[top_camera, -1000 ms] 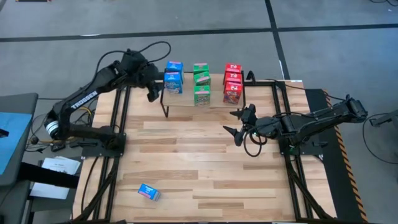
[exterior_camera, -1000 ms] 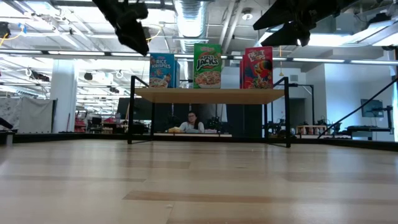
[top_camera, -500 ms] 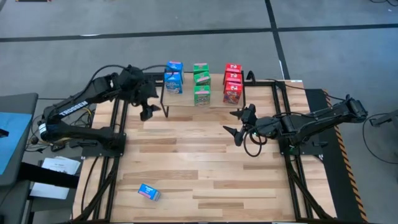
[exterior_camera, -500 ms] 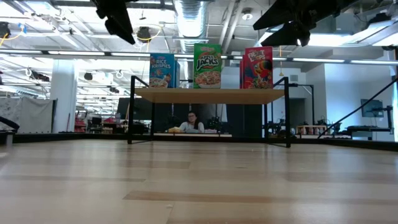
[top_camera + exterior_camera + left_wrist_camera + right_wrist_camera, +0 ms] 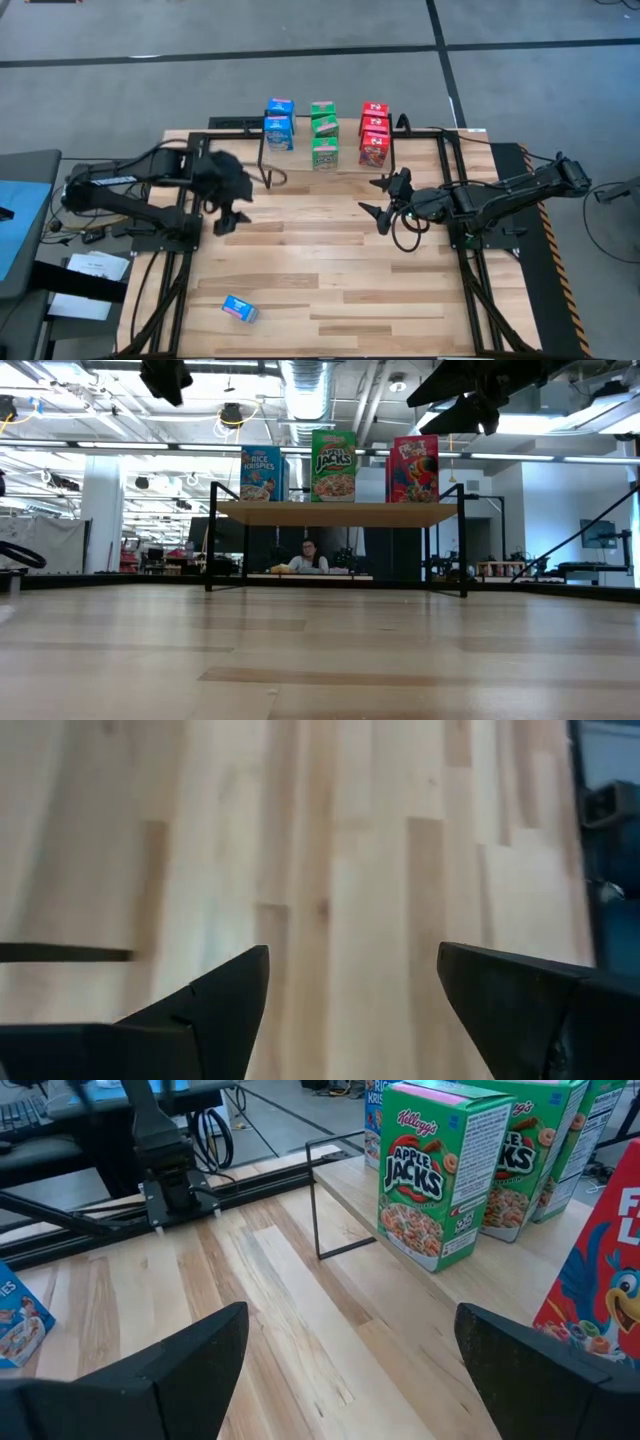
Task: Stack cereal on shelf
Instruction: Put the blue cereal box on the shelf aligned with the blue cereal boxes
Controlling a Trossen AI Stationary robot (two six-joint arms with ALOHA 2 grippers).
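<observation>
The left pincer [image 5: 222, 215] hangs over bare bench [image 5: 330, 270], fingers spread with nothing between them. The shelf [image 5: 345, 160] stands beyond it with 8 boxes in colour rows: 2 blue [image 5: 279, 124], 3 green [image 5: 323, 135], 3 red [image 5: 373, 134]. The blue row looks 1 short, so the last blue box [image 5: 239, 309], lying flat well in front of this pincer near the bench's front edge, is likely its target. The right pincer [image 5: 381, 200] waits wide and empty just in front of the shelf.
</observation>
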